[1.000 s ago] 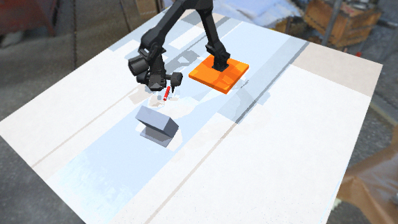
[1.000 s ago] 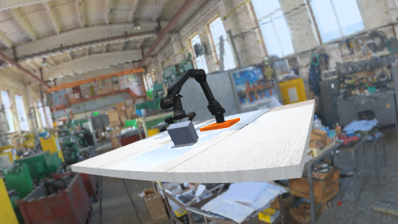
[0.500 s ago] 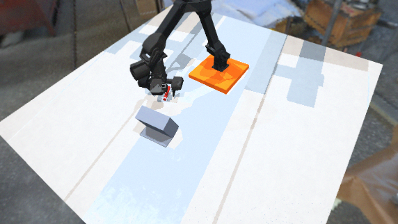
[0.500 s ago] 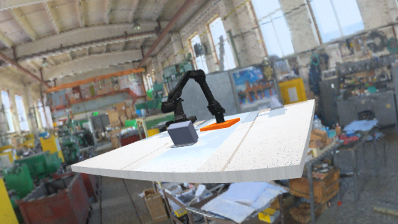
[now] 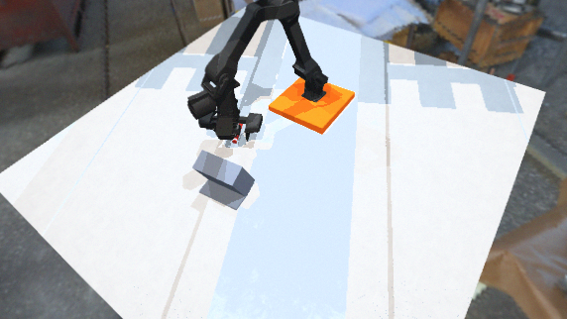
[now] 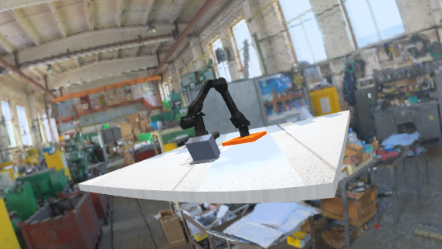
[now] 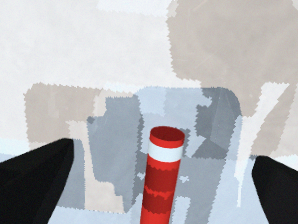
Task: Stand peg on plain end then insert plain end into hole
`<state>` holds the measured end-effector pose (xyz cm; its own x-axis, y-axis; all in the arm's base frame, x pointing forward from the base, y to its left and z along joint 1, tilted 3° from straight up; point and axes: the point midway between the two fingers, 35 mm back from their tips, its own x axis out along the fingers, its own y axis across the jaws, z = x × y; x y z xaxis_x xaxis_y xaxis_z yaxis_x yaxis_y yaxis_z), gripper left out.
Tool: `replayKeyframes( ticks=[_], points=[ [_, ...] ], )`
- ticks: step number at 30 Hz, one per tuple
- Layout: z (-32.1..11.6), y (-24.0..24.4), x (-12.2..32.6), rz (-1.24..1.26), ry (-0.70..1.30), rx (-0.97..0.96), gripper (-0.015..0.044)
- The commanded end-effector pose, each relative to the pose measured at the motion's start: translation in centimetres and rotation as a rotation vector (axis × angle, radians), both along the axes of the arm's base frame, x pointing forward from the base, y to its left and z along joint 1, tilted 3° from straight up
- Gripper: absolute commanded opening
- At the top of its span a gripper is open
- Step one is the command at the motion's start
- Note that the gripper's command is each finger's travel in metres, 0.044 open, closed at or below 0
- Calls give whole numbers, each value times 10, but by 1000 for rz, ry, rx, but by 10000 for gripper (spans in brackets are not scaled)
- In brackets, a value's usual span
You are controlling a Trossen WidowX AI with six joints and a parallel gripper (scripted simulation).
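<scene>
The red peg [image 5: 235, 141] [image 7: 159, 187] lies on the table. In the wrist view its white band and end face point up the picture, and its other end is cut off by the lower edge. My gripper [image 5: 238, 137] [image 7: 166, 157] is open and low over the table, with one finger on each side of the peg and gaps between fingers and peg. The grey sloped panel [image 5: 225, 169] [image 6: 202, 149] stands just beyond the banded end. Its hole does not show in any view. The fingertips are hidden behind the panel in the exterior view.
The orange base plate [image 5: 322, 122] [image 6: 247, 138] carries the arm's foot, to the right of the peg in the top view. The panel is the near obstacle beside the gripper. Patchy shadows and light stripes cross the white table [image 5: 436, 187] [image 6: 270, 181].
</scene>
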<state>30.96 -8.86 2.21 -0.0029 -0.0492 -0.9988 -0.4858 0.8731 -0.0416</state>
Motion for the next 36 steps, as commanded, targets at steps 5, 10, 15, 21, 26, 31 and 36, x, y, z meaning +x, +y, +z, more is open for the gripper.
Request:
replayKeyframes(
  ticks=[5, 10, 15, 21, 26, 31, 36],
  points=[
    [-2, 1, -1, 5, 2, 3, 204],
    [-2, 1, -1, 5, 2, 3, 110],
    [-2, 1, -1, 5, 2, 3, 110],
    [-2, 1, -1, 5, 2, 3, 83],
    [-2, 1, -1, 5, 2, 3, 51],
    [-2, 0, -1, 4, 0, 4, 51],
    [1, 0, -2, 2, -33, 22, 51]
  ],
)
